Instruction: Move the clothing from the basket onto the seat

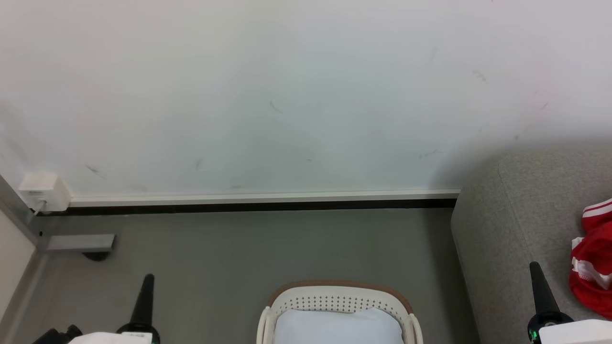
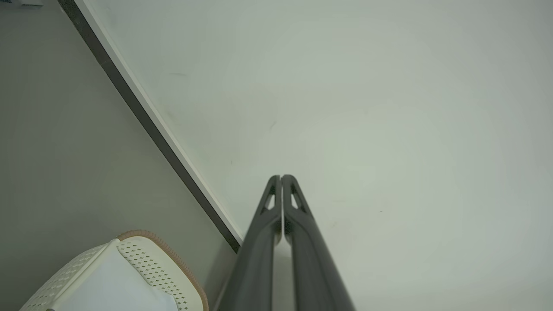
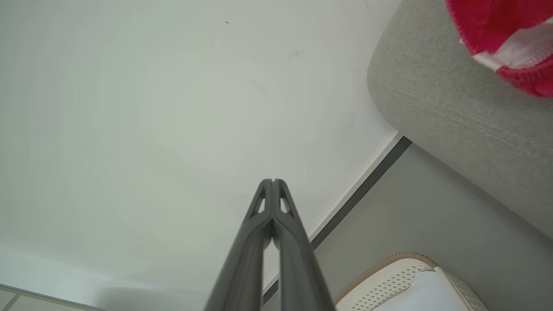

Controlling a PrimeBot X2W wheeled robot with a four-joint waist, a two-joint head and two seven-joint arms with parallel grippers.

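The cream-white basket (image 1: 337, 300) with a brown rim stands on the floor at the bottom centre of the head view, and a plain white cloth (image 1: 337, 327) lies inside it. Red clothing (image 1: 593, 260) with white stripes lies on the grey seat (image 1: 516, 224) at the right. My left gripper (image 1: 148, 277) is shut and empty, left of the basket. My right gripper (image 1: 534, 265) is shut and empty, in front of the seat beside the clothing. The wrist views show the left gripper (image 2: 281, 177) and the right gripper (image 3: 273, 180) with tips together, the basket (image 2: 147, 263) (image 3: 402, 276), the seat (image 3: 453, 108) and the clothing (image 3: 510, 39).
A white wall (image 1: 287, 95) with a white and black skirting strip (image 1: 263, 200) runs behind the grey floor (image 1: 263, 243). A white socket box (image 1: 43, 191) sits at the left, above a grey metal foot (image 1: 79, 242).
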